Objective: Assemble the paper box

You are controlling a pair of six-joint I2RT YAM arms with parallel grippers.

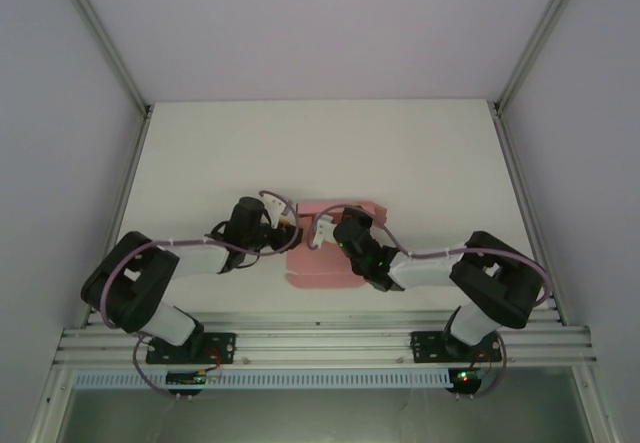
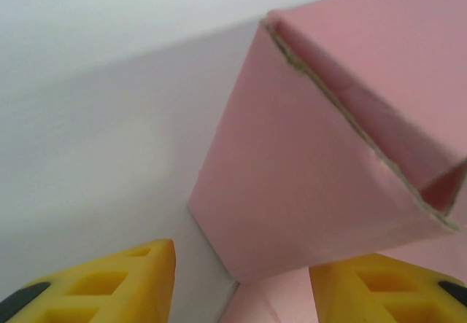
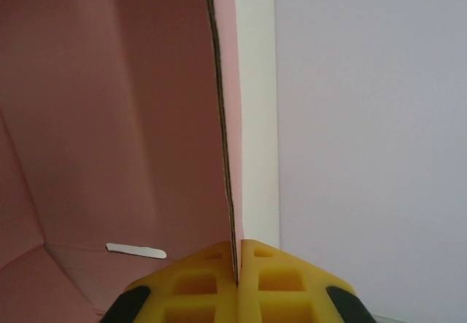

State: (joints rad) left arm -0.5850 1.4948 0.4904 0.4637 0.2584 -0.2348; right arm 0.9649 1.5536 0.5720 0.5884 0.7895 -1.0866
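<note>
Right claw (image 3: 238, 248) clenched on upright wall edge of paper box (image 3: 109, 119); left claw (image 2: 241, 265) spread wide, box corner between its fingers (image 2: 131, 283). Left arm (image 1: 190, 259) and right arm (image 1: 430, 268) bent inward, wrists meeting at box, middle of table (image 1: 430, 153)

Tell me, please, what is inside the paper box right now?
The paper box shows bare pink inner walls and a small white mark low down, nothing loose. The right gripper pinches one wall; the inside in view is empty.
</note>
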